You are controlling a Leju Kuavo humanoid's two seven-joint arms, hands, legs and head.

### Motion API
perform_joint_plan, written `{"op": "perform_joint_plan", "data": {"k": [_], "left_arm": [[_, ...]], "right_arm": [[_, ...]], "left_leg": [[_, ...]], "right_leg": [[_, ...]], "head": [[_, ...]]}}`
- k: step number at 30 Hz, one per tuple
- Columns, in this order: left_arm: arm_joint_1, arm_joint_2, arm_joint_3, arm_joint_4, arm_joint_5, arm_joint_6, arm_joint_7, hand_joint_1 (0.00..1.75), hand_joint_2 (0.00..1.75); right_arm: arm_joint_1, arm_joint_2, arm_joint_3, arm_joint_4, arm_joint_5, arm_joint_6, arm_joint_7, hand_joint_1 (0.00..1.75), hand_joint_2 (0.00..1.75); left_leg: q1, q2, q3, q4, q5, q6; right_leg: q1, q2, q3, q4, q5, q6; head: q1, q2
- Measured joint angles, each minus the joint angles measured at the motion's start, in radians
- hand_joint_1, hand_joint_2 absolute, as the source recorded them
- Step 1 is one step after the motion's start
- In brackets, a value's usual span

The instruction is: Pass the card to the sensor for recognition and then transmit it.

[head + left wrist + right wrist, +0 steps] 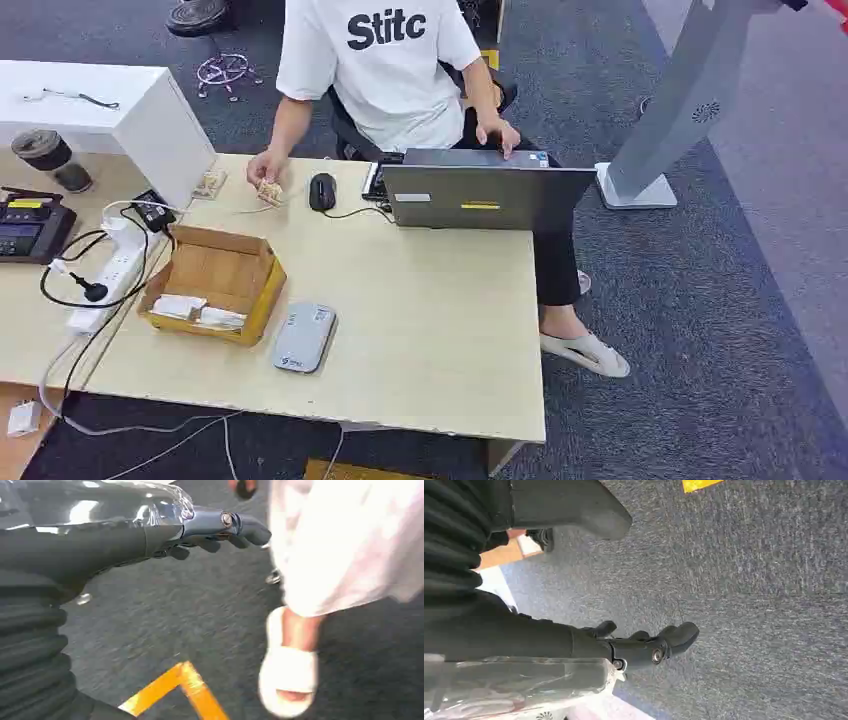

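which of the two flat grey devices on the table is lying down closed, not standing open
The small grey card sensor, lying flat beside the cardboard box near the table's front edge. The other, the laptop, stands open before the person.

The left hand (210, 527), a glossy dark many-fingered hand behind a grey ribbed cover, hangs with fingers apart, holding nothing. The matching right hand (644, 642) hangs likewise, empty.

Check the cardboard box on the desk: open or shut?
Open: the cardboard box has its flaps up, with white cards visible inside.
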Motion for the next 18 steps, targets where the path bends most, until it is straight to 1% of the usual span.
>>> {"op": "perform_joint_plan", "data": {"k": [1, 2, 3, 4, 5, 6, 8, 10, 13, 14, 18], "left_arm": [[0.005, 0.003, -0.004, -0.016, 0.051, -0.003, -0.053, 0.00, 1.75], [0.016, 0.032, -0.031, -0.032, 0.147, -0.037, -0.089, 0.00, 1.75], [0.030, 0.055, -0.049, -0.044, 0.210, -0.097, -0.072, 0.00, 1.75], [0.046, 0.087, -0.069, -0.086, 0.246, -0.186, 0.009, 0.00, 1.75], [0.060, 0.115, -0.081, -0.139, 0.250, -0.238, 0.084, 0.00, 1.75], [0.070, 0.130, -0.093, -0.170, 0.249, -0.264, 0.108, 0.00, 1.75], [0.081, 0.163, -0.104, -0.223, 0.258, -0.286, 0.091, 0.00, 1.75], [0.083, 0.172, -0.117, -0.253, 0.258, -0.292, 0.078, 0.00, 1.75], [0.077, 0.178, -0.122, -0.266, 0.243, -0.286, 0.070, 0.00, 1.75], [0.076, 0.186, -0.122, -0.269, 0.238, -0.285, 0.063, 0.00, 1.75], [0.072, 0.235, -0.122, -0.269, 0.246, -0.287, 0.014, 0.00, 1.75]], "right_arm": [[-0.001, 0.000, -0.002, 0.000, 0.006, 0.000, 0.003, 0.00, 1.75], [-0.001, 0.000, -0.002, 0.000, 0.013, 0.000, -0.008, 0.00, 1.75], [0.000, 0.000, -0.002, 0.000, 0.019, 0.000, -0.020, 0.00, 1.75], [0.000, 0.000, -0.003, 0.000, 0.018, -0.002, -0.029, 0.00, 1.75], [0.001, 0.001, -0.005, 0.000, 0.018, -0.004, -0.032, 0.00, 1.75], [0.001, 0.001, -0.007, 0.000, 0.018, -0.005, -0.032, 0.00, 1.75], [0.000, 0.003, -0.010, 0.000, 0.020, -0.006, -0.029, 0.00, 1.75], [-0.002, 0.008, -0.010, 0.000, 0.023, -0.005, -0.023, 0.00, 1.75], [-0.003, 0.009, -0.010, 0.000, 0.039, -0.003, -0.015, 0.00, 1.75], [-0.003, 0.009, -0.010, 0.000, 0.039, -0.002, -0.014, 0.00, 1.75], [-0.003, 0.009, -0.010, 0.000, 0.054, 0.004, -0.014, 0.00, 1.75]], "left_leg": [[0.000, 0.000, 0.000, 0.000, 0.000, 0.000], [0.001, 0.000, 0.000, -0.001, 0.000, 0.000], [0.003, 0.002, 0.000, -0.001, 0.000, -0.001], [0.004, 0.004, 0.001, 0.000, -0.001, -0.002], [0.004, 0.004, 0.001, 0.000, -0.001, -0.002], [0.004, 0.003, 0.001, 0.000, -0.001, -0.002], [0.003, 0.001, 0.000, -0.001, 0.000, -0.003], [0.004, 0.000, 0.000, -0.001, 0.001, -0.004], [0.004, 0.001, 0.000, -0.001, 0.001, -0.004], [0.004, 0.002, 0.000, -0.001, 0.001, -0.004], [0.003, 0.002, 0.000, -0.001, 0.001, -0.004]], "right_leg": [[0.000, 0.000, 0.000, 0.000, 0.000, 0.000], [0.001, 0.000, 0.000, 0.000, 0.000, 0.000], [0.002, 0.002, 0.000, 0.000, 0.000, 0.000], [0.004, 0.004, 0.000, 0.000, 0.000, -0.001], [0.004, 0.004, 0.000, 0.000, 0.000, -0.001], [0.004, 0.004, -0.001, 0.000, 0.000, -0.001], [0.004, 0.001, -0.001, 0.000, -0.001, -0.002], [0.004, 0.000, -0.001, 0.000, -0.001, -0.002], [0.004, 0.001, 0.000, 0.000, -0.001, -0.002], [0.004, 0.002, 0.000, 0.000, 0.000, -0.002], [0.003, 0.002, 0.000, 0.000, 0.000, -0.002]], "head": [[0.000, 0.000], [0.003, 0.000], [0.004, 0.000], [0.004, 0.000], [0.005, 0.000], [0.001, 0.000], [0.000, 0.000], [-0.002, 0.000], [0.000, 0.000], [0.003, 0.000], [0.002, 0.000]]}}
